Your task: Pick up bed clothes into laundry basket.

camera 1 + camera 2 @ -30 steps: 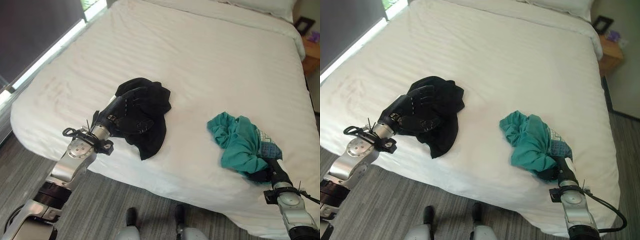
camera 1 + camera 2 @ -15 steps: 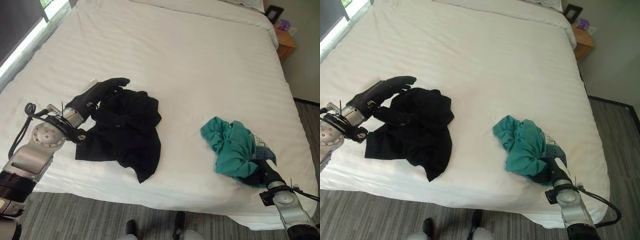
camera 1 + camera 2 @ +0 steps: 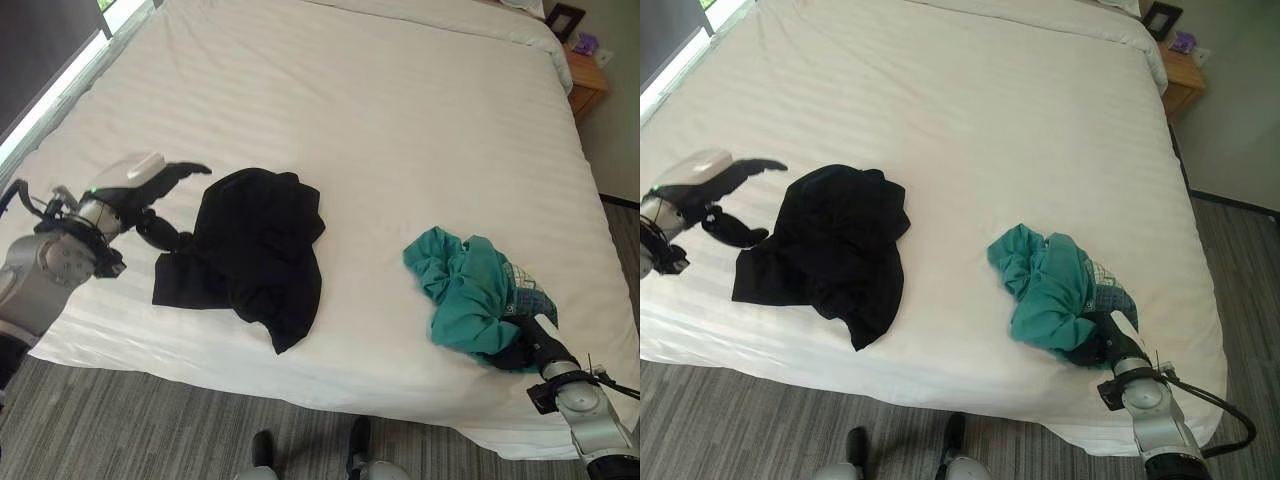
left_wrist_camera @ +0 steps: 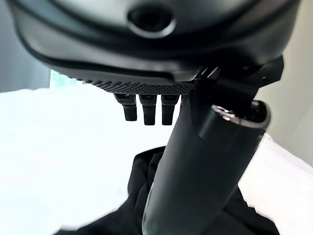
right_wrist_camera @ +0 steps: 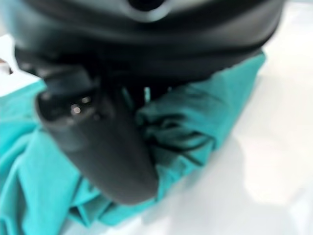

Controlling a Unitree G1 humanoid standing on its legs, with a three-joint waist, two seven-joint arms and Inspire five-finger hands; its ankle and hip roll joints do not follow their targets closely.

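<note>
A black garment (image 3: 255, 250) lies rumpled near the front left of the white bed (image 3: 400, 130). My left hand (image 3: 130, 190) hovers just left of it, open, fingers stretched out above the sheet and thumb down by the garment's left edge. The left wrist view shows the black cloth (image 4: 142, 196) past the straight fingers. A bunched teal garment (image 3: 465, 290) with a patterned patch sits at the bed's front right. My right hand (image 3: 525, 345) is dug into its near edge, and its thumb (image 5: 98, 142) presses gathered teal folds (image 5: 205, 112).
A wooden nightstand (image 3: 588, 85) with a small frame (image 3: 560, 15) stands at the bed's far right corner. A dark wall with a bright window strip (image 3: 60, 90) runs along the left. Grey carpet (image 3: 150, 430) borders the bed's front edge.
My left hand has come off the black garment and moved left; the garment now lies flatter. The right hand stays in the teal garment. The camera view has shifted.
</note>
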